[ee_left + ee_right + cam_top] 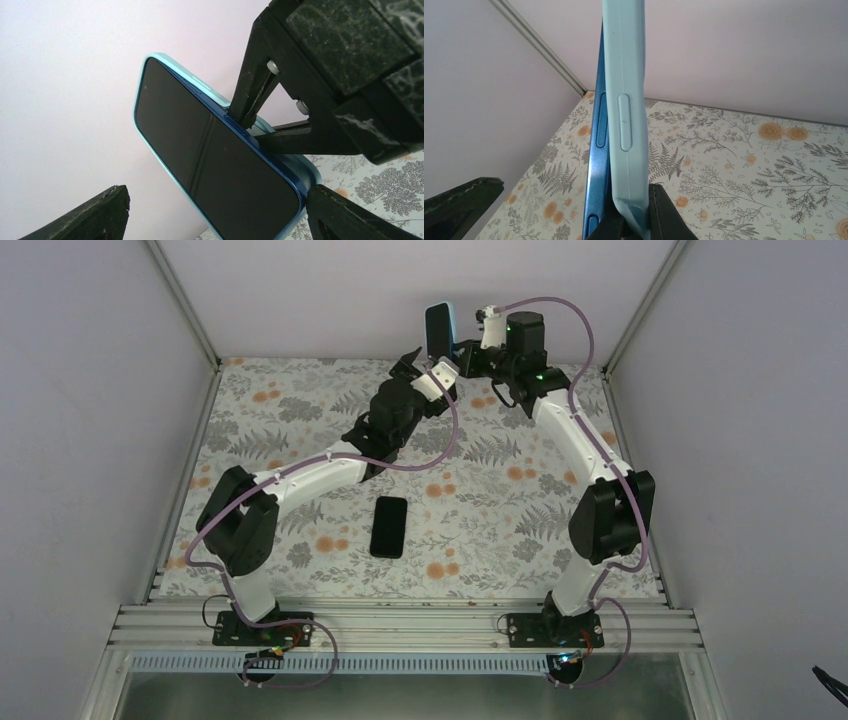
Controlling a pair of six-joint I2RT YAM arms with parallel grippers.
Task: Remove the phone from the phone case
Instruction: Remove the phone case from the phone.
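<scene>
The blue phone [210, 155] sits in a light blue phone case [200, 82], held upright in the air at the back of the table [438, 330]. My right gripper [636, 220] is shut on the side wall of the case [626, 100], and the phone's blue edge [599, 150] stands slightly out of it. One right finger [255, 90] lies between phone and case. My left gripper [217, 207] is open and straddles the phone's lower end, its right finger [335, 210] against the corner. In the top view the left gripper [418, 362] is just below the phone.
A second, black phone [389, 527] lies flat on the floral tablecloth [500, 500] in the middle, between the two arms. Grey walls and a metal frame post [539, 47] close in the back corner behind the held phone.
</scene>
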